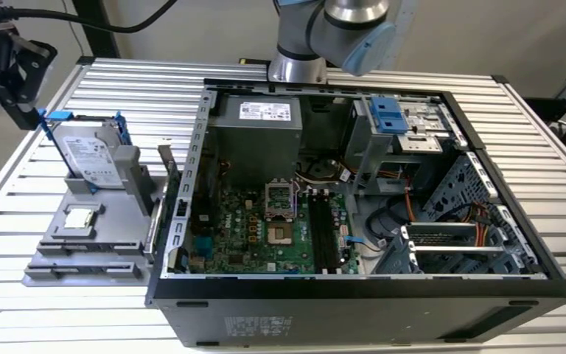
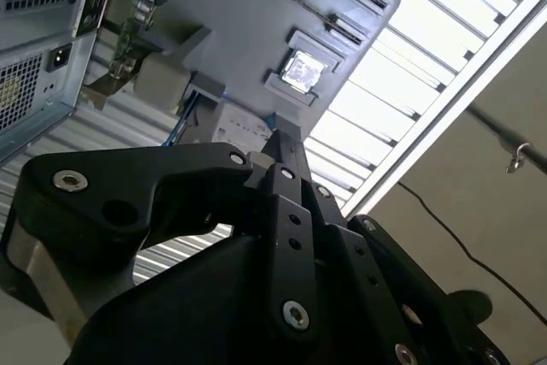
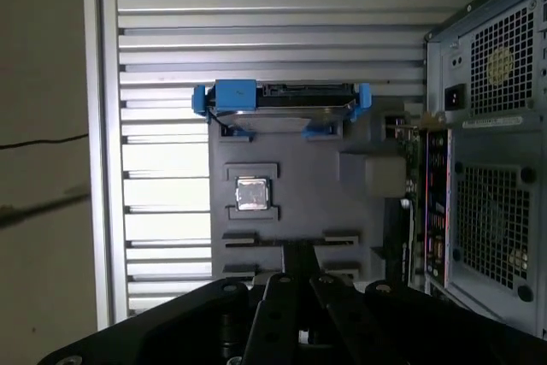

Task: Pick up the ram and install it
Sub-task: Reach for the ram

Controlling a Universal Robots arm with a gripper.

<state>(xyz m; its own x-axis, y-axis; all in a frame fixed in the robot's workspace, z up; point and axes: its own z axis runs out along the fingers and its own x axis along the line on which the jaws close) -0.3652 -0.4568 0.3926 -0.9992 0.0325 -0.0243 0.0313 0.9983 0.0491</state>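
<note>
Located gripper [image 1: 20, 114] at upper left of the exterior view, fingers drawn together, gripping nothing. Noted hard drive [image 1: 88, 153] and processor chip [image 1: 79, 217] on gray holder [image 1: 86, 258]. Found ram [image 1: 166, 168] left of centre, upright, untouched, just beside open computer case [image 1: 362, 306].

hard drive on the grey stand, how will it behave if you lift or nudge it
The hard drive looks like a rigid metal box, so it is probably stiff and heavy for its size. It stands on edge in the grey stand, so a sideways nudge might tip it. Its smooth silver face may be slippery; the blue rails likely grip better.
</note>
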